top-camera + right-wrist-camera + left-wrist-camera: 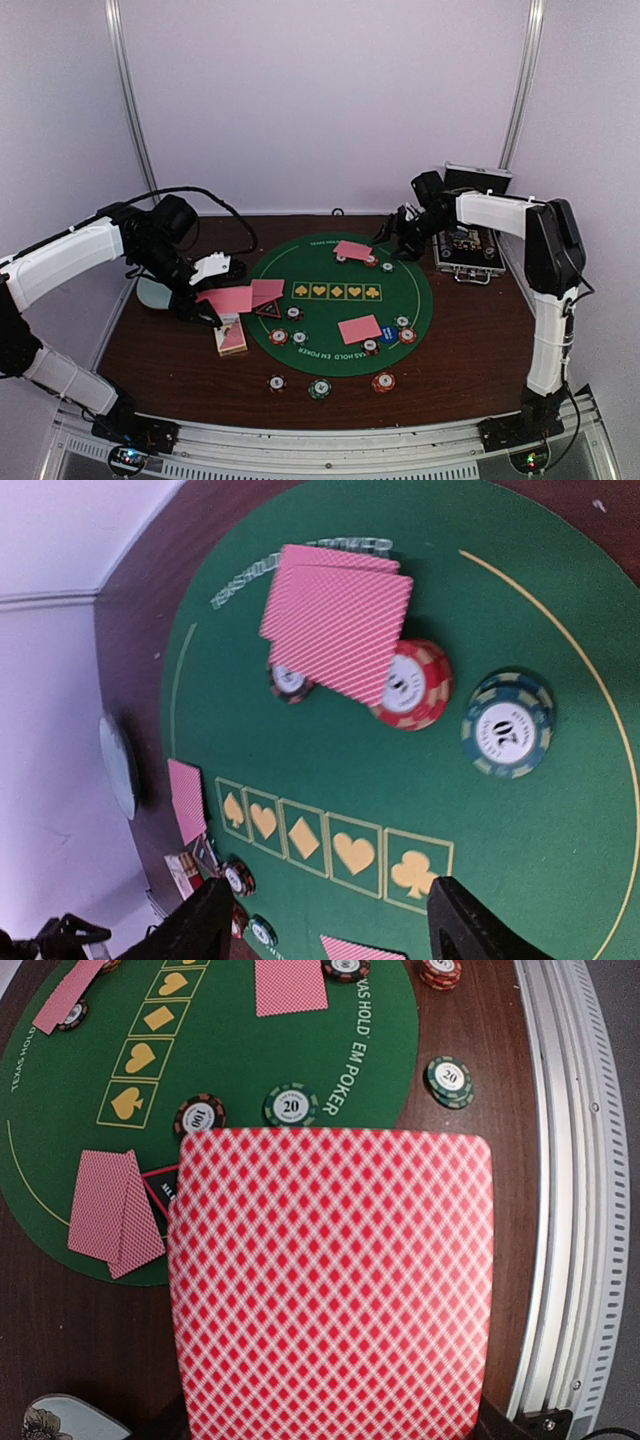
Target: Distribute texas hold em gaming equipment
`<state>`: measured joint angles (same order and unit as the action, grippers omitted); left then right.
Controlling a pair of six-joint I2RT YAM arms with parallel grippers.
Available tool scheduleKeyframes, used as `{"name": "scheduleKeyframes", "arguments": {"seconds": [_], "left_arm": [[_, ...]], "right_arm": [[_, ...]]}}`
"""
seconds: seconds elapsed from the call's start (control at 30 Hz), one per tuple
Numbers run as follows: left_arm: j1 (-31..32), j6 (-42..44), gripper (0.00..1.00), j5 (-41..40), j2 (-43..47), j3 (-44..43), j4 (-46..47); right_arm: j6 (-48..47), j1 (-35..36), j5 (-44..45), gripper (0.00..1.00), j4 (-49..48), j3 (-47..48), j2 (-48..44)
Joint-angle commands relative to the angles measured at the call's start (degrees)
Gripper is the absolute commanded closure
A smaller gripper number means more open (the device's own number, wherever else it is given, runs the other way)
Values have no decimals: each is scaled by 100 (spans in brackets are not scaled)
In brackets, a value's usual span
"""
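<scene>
We have our left gripper (197,300) clamped tight on a deck of pink-red-backed cards (330,1280), which lies flat in the fingers and fills most of the left wrist view. Just past its far edge we see a black 100 chip (200,1115) and a green 20 chip (290,1105) on the green mat (300,1050). The triangular marker (158,1188) shows at the held deck's left edge, partly hidden by it, and two overlapped cards (112,1205) lie further to that side. A second green chip (449,1081) rests on the bare table (470,1020), beyond the fingers to the right. The pale blue dish (60,1418) shows back by the gripper's base on the left.

Our right gripper (332,895) stands well open, with nothing between its fingers (205,920). Just ahead of the fingertips we find the row of suit boxes (335,850). Further out lies a pair of cards (335,620), overlapping a red chip (410,685) and a smaller chip (290,680). A teal 20 chip (508,725) sits apart, right of the red one. The metal case (467,252) lies behind these fingers.
</scene>
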<state>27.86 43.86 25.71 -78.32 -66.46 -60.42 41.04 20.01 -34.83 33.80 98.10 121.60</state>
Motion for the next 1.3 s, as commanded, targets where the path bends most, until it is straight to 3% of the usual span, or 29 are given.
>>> {"name": "scheduleKeyframes", "arguments": {"seconds": [0.0, 0.33, 0.63, 0.9, 1.07, 1.27], "left_arm": [[27, -64, 100, 157, 118, -33, 27], [27, -269, 100, 268, 81, -112, 27], [27, -362, 100, 281, 91, -115, 70], [27, -325, 100, 224, 124, -61, 72], [27, -323, 100, 231, 122, -67, 71], [27, -351, 100, 279, 94, -102, 74]], "right_arm": [[298, 563, -147, 28, -962, -845, -1178], [1630, 2642, -279, 20, -3086, -2126, -2030], [1702, 3465, -237, 23, -3020, -1401, -1446], [1270, 3654, 113, 48, -2291, -1004, -1252], [913, 3668, 603, 82, -1612, -789, -1330], [667, 3748, 884, 94, -945, -355, -1115]]}}
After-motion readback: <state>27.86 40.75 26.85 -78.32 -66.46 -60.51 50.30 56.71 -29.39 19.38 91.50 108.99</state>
